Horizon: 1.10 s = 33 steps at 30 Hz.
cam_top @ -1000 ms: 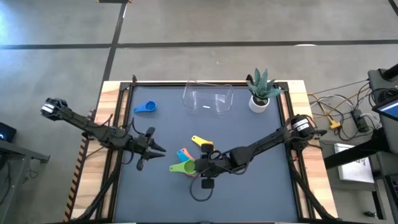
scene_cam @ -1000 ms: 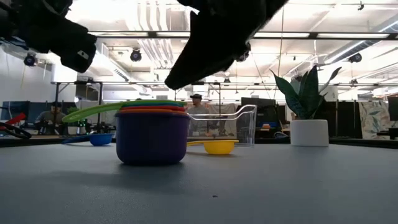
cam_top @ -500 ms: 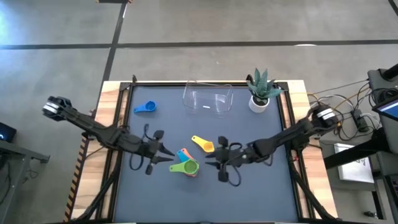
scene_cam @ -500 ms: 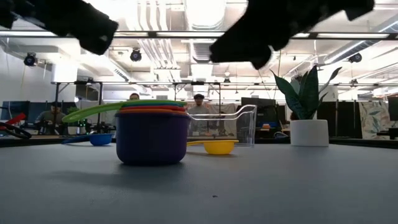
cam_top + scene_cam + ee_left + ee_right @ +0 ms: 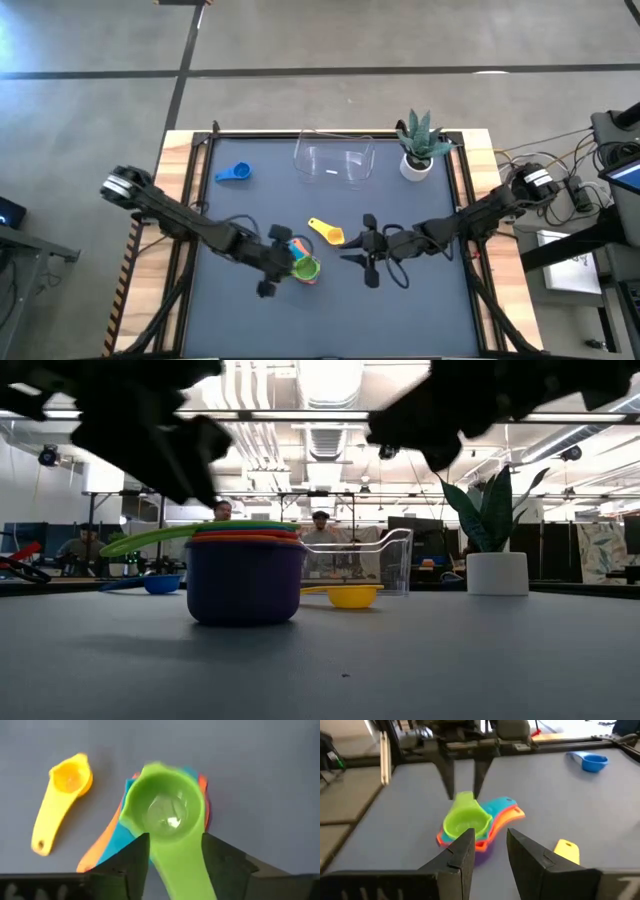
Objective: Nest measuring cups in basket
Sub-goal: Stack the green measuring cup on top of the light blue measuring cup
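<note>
A stack of nested plastic measuring cups [image 5: 303, 266], with a green cup [image 5: 165, 812] on top and teal, orange, red and purple ones beneath, is seen near the middle of the dark tabletop [image 5: 420, 310], well apart from the clear plastic basket [image 5: 334, 160] at the far edge. The left tool [image 5: 281, 258] is held just left of the stack with its fingers [image 5: 131, 865] parted on either side of the green cup's handle, nothing yet being gripped, while the right tool [image 5: 353, 250] is held open and empty to the right of the stack. A small yellow measuring cup [image 5: 327, 231] is lying just beyond the stack, and a blue measuring cup [image 5: 234, 173] is lying at the far left.
</note>
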{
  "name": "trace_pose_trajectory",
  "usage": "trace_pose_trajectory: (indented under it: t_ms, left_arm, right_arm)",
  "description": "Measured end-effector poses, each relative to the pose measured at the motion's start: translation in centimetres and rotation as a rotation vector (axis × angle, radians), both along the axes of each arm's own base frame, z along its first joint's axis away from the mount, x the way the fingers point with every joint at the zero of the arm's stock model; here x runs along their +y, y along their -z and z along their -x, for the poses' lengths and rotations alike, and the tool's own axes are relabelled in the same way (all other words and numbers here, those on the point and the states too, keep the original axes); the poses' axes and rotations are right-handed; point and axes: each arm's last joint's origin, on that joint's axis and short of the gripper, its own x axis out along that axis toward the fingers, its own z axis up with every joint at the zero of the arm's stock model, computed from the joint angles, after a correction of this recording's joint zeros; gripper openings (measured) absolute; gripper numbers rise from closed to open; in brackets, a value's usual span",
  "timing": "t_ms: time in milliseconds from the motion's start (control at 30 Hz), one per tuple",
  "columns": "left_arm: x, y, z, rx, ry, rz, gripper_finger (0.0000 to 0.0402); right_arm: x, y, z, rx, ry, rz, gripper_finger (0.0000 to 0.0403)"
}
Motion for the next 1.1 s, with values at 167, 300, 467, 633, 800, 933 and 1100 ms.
trace_pose_trajectory:
  t_ms: [167,300,467,633,800,933,1100]
  left_arm:
    - [-0.5,0.1,-0.9,0.115,0.001,-0.060,0.0204]
    - [-0.5,0.4,-0.7,0.184,-0.001,-0.101,0.0217]
    - [-0.1,0.9,-0.1,0.223,-0.011,-0.148,0.0219]
    - [-0.1,0.9,-0.1,0.221,-0.008,-0.157,0.0220]
    - [-0.2,0.5,-0.2,0.207,-0.014,-0.146,0.0220]
    - [-0.6,-0.5,-0.6,0.174,-0.011,-0.130,0.0220]
    - [-1.1,-1.1,-0.7,0.158,-0.023,-0.104,0.0220]
  right_arm:
    - [0.1,0.3,-0.4,0.002,-0.003,0.011,0.0102]
    - [0.2,0.2,-0.5,0.000,-0.005,0.017,0.0102]
    - [0.2,0.2,-0.7,-0.012,-0.005,0.015,0.0102]
    - [0.2,0.3,-0.7,-0.004,-0.005,0.018,0.0102]
    - [0.2,0.3,-0.7,-0.003,-0.004,0.018,0.0102]
    - [0.2,0.3,-0.7,-0.003,-0.004,0.018,0.0102]
    - [0.2,0.3,-0.7,-0.003,-0.004,0.018,0.0102]
